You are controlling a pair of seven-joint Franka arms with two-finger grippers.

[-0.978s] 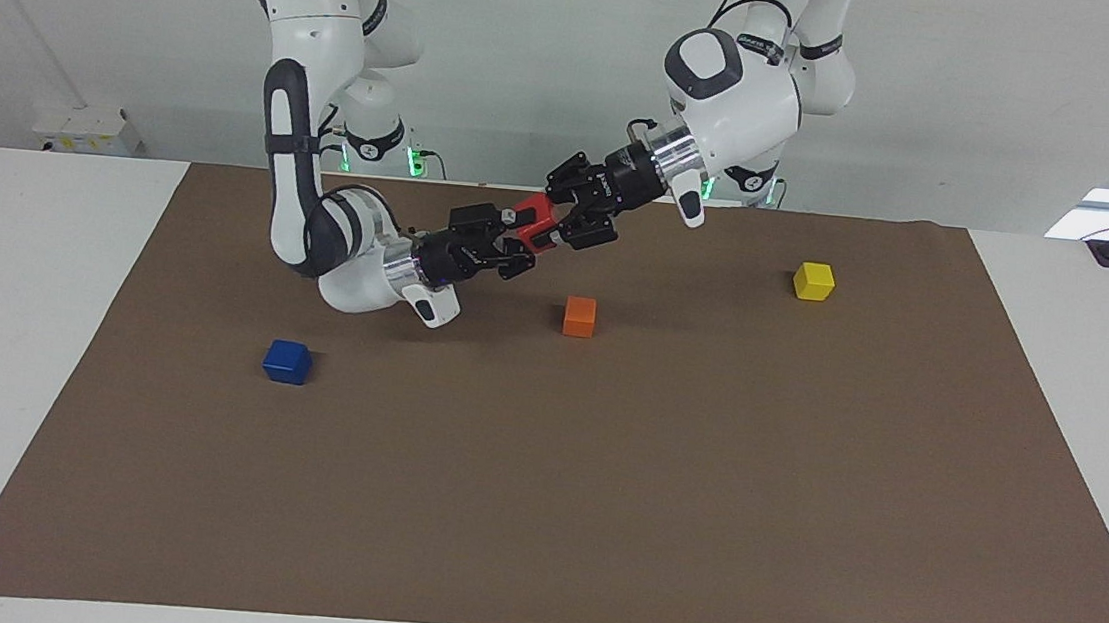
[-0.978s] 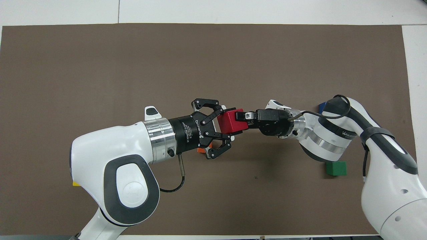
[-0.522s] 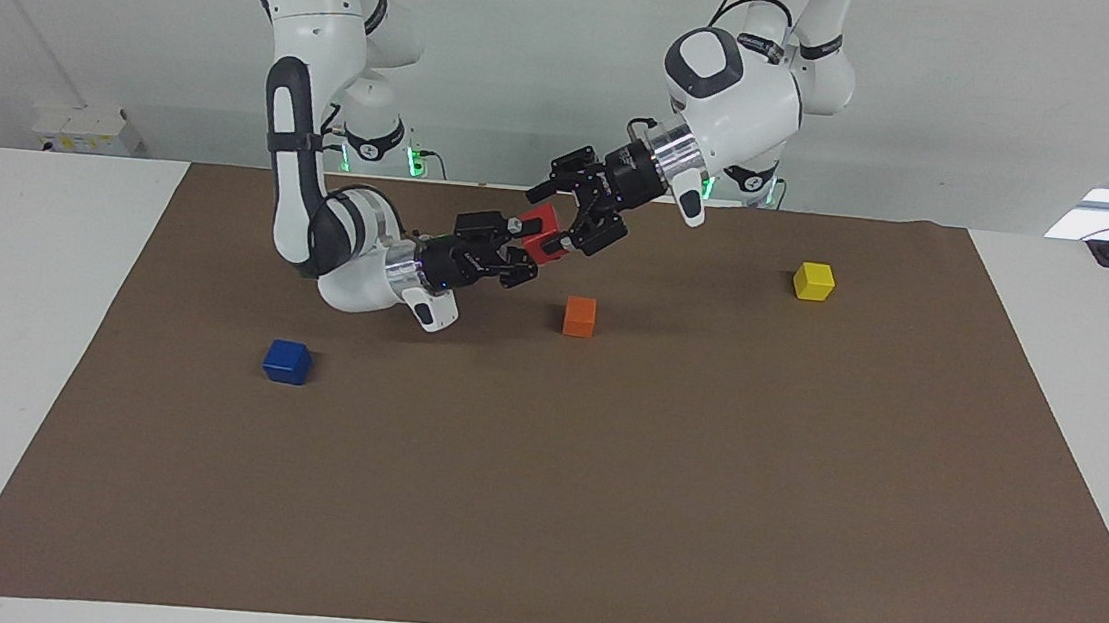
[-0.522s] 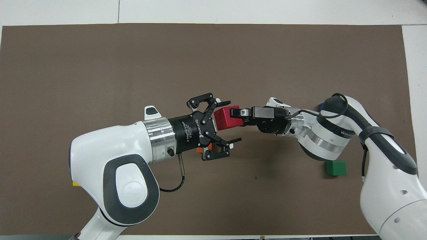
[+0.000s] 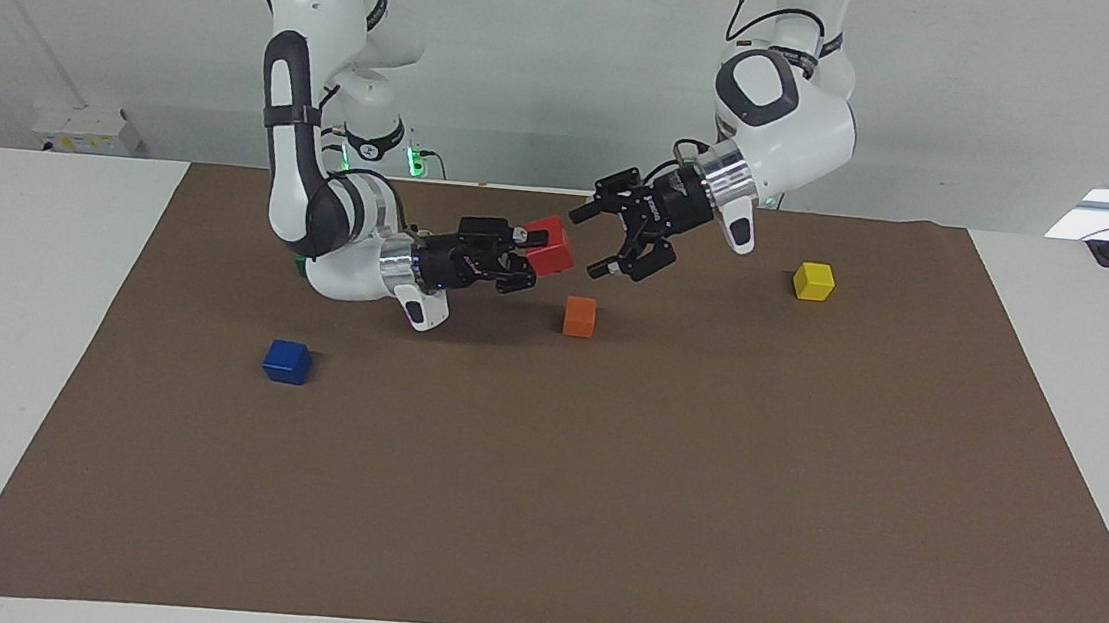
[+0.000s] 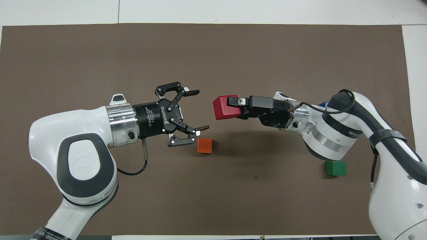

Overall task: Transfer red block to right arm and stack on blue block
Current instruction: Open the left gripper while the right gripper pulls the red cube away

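The red block (image 5: 552,244) is held in the air in my right gripper (image 5: 532,249), which is shut on it over the brown mat beside the orange cube. In the overhead view the red block (image 6: 224,107) sticks out of the right gripper (image 6: 234,106). My left gripper (image 5: 593,245) is open and empty, a short gap away from the red block, and it also shows open in the overhead view (image 6: 200,110). The blue block (image 5: 287,361) sits on the mat toward the right arm's end, farther from the robots than the right gripper. In the overhead view only a sliver of the blue block (image 6: 322,105) shows past the right arm.
An orange cube (image 5: 579,316) lies on the mat (image 5: 598,506) below the gap between the grippers, and shows in the overhead view (image 6: 204,145). A yellow cube (image 5: 813,281) sits toward the left arm's end. A green cube (image 6: 336,168) lies by the right arm's forearm.
My left gripper has opened, let go of the red block and drawn back toward its own end. The right gripper keeps the block and has shifted slightly.
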